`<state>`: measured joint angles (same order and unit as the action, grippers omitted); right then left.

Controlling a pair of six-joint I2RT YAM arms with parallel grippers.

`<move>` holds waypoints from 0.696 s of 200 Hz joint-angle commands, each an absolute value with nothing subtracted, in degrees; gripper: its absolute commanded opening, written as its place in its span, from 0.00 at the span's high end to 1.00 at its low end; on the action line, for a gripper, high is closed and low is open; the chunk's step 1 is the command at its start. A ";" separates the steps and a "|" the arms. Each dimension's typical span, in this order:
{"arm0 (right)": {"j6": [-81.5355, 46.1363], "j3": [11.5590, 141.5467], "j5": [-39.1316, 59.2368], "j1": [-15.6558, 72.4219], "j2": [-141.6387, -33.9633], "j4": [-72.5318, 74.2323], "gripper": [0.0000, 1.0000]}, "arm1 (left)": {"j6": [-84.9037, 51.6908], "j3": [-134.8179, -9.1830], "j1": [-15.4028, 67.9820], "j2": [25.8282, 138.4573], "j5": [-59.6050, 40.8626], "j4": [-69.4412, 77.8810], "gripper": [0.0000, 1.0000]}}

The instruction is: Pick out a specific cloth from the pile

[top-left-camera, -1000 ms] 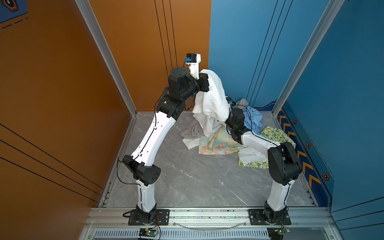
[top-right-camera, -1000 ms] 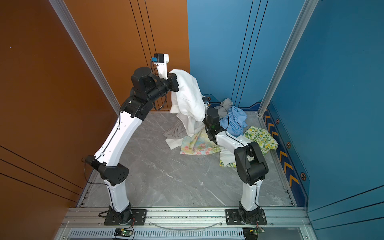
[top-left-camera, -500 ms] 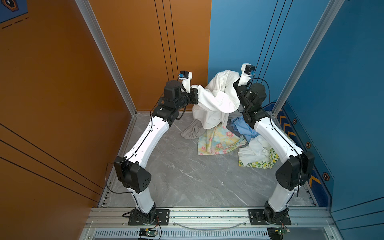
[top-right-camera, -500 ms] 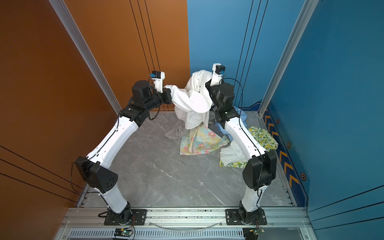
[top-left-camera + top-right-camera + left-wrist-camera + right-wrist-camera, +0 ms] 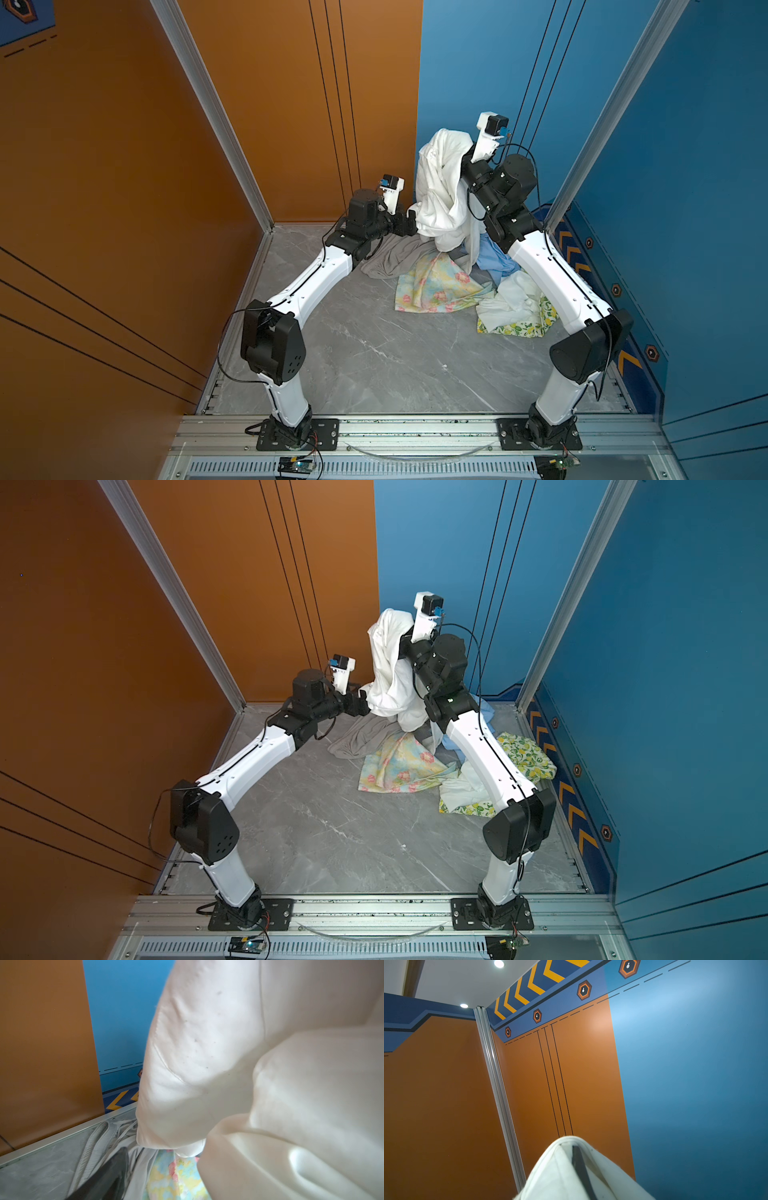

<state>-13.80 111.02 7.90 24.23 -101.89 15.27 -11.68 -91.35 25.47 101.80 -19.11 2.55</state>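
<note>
The white shirt (image 5: 440, 187) (image 5: 388, 675) is seen in both top views lifted above the pile (image 5: 490, 270), its upper end draped over the right claw (image 5: 466, 166) and its bunched lower folds hanging down to the pile's top; whether they rest on the pile cannot be told. The right claw is closed on the shirt's fabric, and in the right wrist view a white fold (image 5: 556, 1169) is wrapped over a dark finger (image 5: 579, 1167). The left claw (image 5: 411, 220) is held well above the pile and against the shirt's lower folds. In the left wrist view one dark finger (image 5: 112, 1169) is shown well off to the side, so the jaws are parted and nothing is pinched; the other finger is hidden behind the shirt (image 5: 207, 1053). In the pile itself, spread on the grey marbled tabletop (image 5: 374, 353), a grey garment (image 5: 395, 259), a pastel floral cloth (image 5: 432, 286), a light blue garment (image 5: 494, 259) and a lemon-printed cloth (image 5: 523, 320) are left lying.
</note>
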 commanded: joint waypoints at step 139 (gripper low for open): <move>-11.37 109.21 9.35 22.09 -102.76 7.51 1.00 | -10.82 -60.71 17.91 75.38 -40.44 11.98 0.02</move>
<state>-12.88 109.73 8.86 21.21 -102.04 8.43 -12.01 -61.73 17.58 77.60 -36.99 9.96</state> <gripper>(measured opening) 0.047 0.981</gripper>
